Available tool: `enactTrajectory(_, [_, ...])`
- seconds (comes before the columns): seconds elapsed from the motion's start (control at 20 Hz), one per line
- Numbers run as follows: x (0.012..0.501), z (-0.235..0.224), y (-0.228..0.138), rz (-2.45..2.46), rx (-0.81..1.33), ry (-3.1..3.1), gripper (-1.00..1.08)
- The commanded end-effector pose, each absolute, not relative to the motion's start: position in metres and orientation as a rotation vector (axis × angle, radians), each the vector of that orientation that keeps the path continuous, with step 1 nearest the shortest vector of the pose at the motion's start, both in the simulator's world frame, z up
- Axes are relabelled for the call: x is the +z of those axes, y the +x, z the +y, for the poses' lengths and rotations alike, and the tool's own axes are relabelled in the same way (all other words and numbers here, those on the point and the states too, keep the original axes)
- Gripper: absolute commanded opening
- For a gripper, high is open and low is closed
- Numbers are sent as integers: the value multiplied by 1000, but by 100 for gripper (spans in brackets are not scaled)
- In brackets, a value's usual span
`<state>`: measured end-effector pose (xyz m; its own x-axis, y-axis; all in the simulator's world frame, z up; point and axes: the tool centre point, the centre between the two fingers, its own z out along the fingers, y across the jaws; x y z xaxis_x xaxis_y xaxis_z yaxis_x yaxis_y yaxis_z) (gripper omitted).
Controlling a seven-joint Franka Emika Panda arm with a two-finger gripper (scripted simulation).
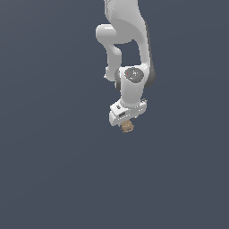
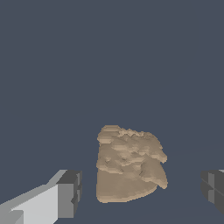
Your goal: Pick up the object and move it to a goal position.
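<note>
No readable text, label, brand, number or sign appears in either view. The small dark marks on the white claw housing (image 1: 121,112) and the red dots on the arm's wrist joint (image 1: 133,74) are too small to read.

White, rounded Panda arm (image 1: 123,40) with dark grey joint bands and a grey wrist disc bearing small red marks; boxy white gripper (image 1: 126,117), its white fingers (image 2: 48,203) tipped with dark grey pads (image 2: 70,192)

exterior view distant, wrist view close, both showing tan chunk (image 2: 129,164)
</note>
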<state>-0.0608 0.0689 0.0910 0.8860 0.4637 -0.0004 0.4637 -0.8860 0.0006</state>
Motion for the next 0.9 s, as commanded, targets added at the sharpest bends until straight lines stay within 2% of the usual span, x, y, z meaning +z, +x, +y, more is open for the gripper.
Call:
enactTrajectory(0.0, [89,71,-63,768,0,3046,100])
enactTrajectory(0.25, [85,70,-62,759,-1,3048,100])
enactTrajectory(0.85, [40,71,-63,768,0,3046,100])
